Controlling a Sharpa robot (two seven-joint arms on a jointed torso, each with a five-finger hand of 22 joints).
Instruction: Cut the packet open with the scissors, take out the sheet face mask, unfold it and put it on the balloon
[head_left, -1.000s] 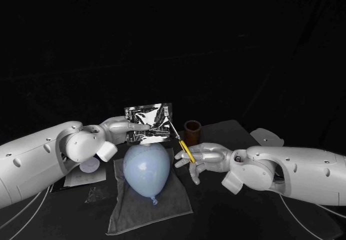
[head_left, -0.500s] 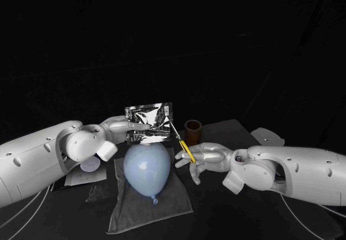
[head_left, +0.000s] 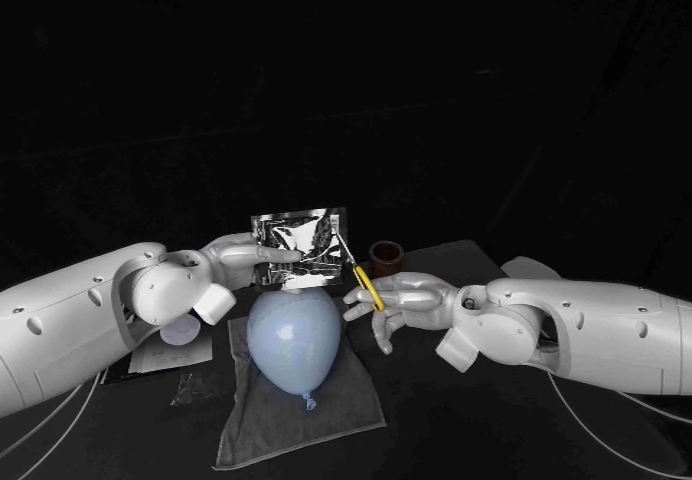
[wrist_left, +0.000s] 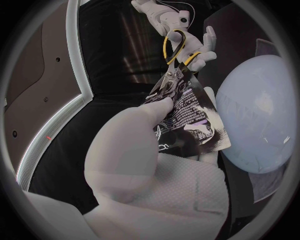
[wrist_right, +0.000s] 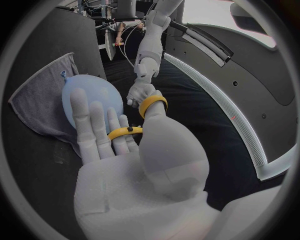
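Note:
My left hand (head_left: 238, 262) holds the silver packet (head_left: 300, 245) upright above the pale blue balloon (head_left: 293, 338). My right hand (head_left: 397, 300) grips the yellow-handled scissors (head_left: 364, 282), with the blades pointing up at the packet's right edge. In the left wrist view the scissors (wrist_left: 177, 52) meet the upper corner of the packet (wrist_left: 187, 120), with the left hand (wrist_left: 147, 160) pinching the packet from below and the balloon (wrist_left: 259, 115) beside it. The right wrist view has the yellow handles (wrist_right: 147, 112) round the right hand's (wrist_right: 125, 150) fingers. The mask is hidden inside the packet.
The balloon lies on a grey cloth (head_left: 310, 415) spread on the black table. A brown cup (head_left: 385, 257) stands just behind the right hand. White papers and a small round thing (head_left: 179, 335) lie under the left arm.
My right hand has risen and moved a little left, bringing the scissors closer against the packet's right edge. The left hand and the packet have stayed in place.

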